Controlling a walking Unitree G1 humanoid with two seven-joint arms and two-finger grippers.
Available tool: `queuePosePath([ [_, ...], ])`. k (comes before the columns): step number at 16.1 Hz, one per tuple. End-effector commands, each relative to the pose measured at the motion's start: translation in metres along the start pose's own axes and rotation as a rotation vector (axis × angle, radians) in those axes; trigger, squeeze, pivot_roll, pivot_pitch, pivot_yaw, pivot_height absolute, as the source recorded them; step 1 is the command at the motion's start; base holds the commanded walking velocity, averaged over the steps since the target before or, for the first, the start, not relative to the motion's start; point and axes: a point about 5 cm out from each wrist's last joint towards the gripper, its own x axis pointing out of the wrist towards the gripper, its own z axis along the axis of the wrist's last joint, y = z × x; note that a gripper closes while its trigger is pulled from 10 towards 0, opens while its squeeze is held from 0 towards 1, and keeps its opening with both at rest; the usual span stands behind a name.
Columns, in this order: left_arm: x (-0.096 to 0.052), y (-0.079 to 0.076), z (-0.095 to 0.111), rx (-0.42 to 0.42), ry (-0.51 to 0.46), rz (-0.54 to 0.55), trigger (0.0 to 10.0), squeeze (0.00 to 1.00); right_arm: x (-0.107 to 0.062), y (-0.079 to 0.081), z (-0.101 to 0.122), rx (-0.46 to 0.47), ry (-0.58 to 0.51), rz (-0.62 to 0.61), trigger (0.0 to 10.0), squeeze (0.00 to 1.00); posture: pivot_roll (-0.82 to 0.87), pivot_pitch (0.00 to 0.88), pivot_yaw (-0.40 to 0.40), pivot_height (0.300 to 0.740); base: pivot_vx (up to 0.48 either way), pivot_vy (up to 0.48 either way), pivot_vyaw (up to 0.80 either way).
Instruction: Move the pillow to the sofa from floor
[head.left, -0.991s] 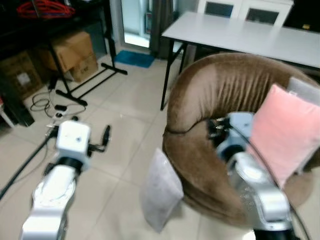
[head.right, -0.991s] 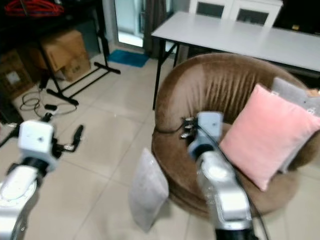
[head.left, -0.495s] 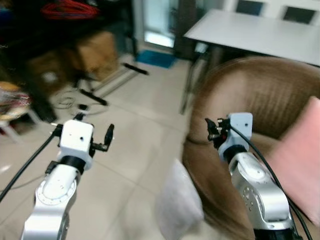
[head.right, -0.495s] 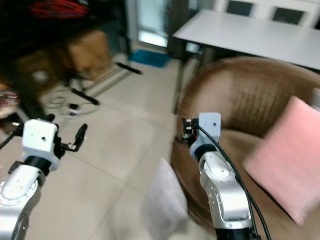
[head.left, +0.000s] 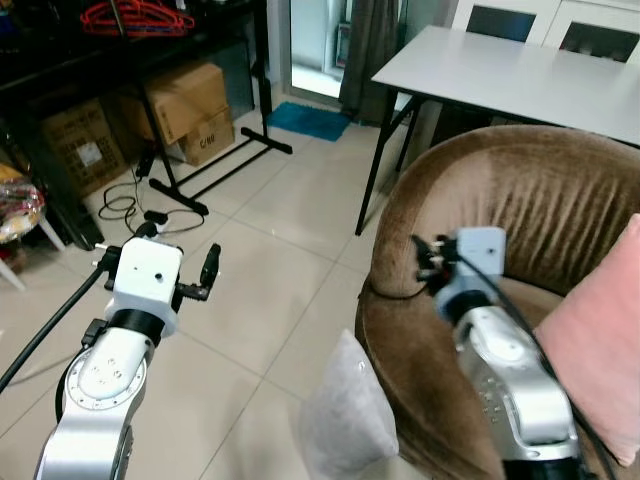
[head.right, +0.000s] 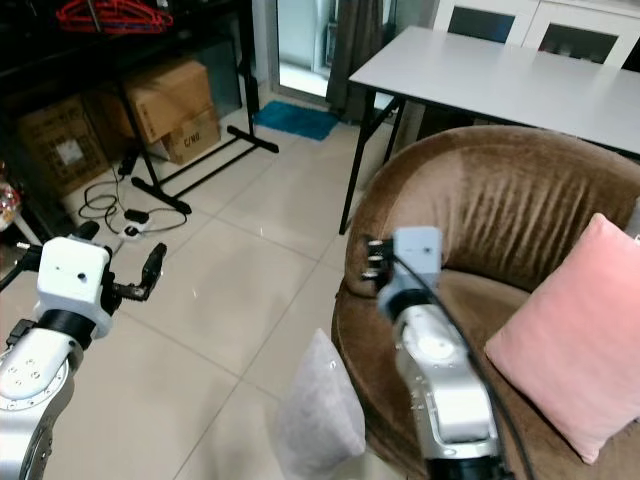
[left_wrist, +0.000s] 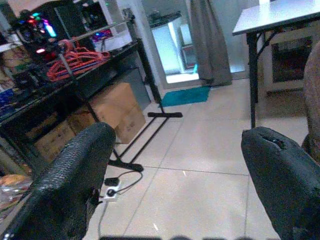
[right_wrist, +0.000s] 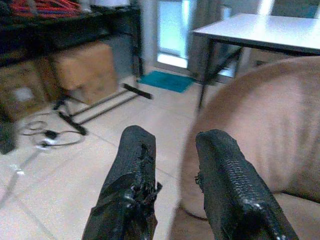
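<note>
Left gripper spread wide over the tiled floor, holding nothing. Right gripper only narrowly parted, empty, beside the brown sofa front edge. Grey pillow stands on the floor, leaning against the sofa's base.

A long white table on black folding legs stands on the pale tiled floor. Three brown cardboard boxes sit beneath a black rack holding red wire hangers, beside a small blue doormat and black cables.
</note>
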Motion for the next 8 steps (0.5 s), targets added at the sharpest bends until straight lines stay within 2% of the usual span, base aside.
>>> queuePosePath([
  [1,-0.0014,0.0017,-0.0015,0.010,-0.002,0.013,10.0,0.00,-0.0010,-0.0039,-0.0010,0.004,-0.005,-0.009,10.0,0.00,0.02,0.000,-0.001,0.707,0.000,0.000,0.00],
  [8,-0.0021,0.0026,-0.0026,0.005,-0.007,0.028,10.0,0.00,-0.0018,-0.0034,-0.0025,0.012,-0.008,0.004,10.0,0.00,0.01,0.000,0.000,0.649,0.000,0.000,0.00],
])
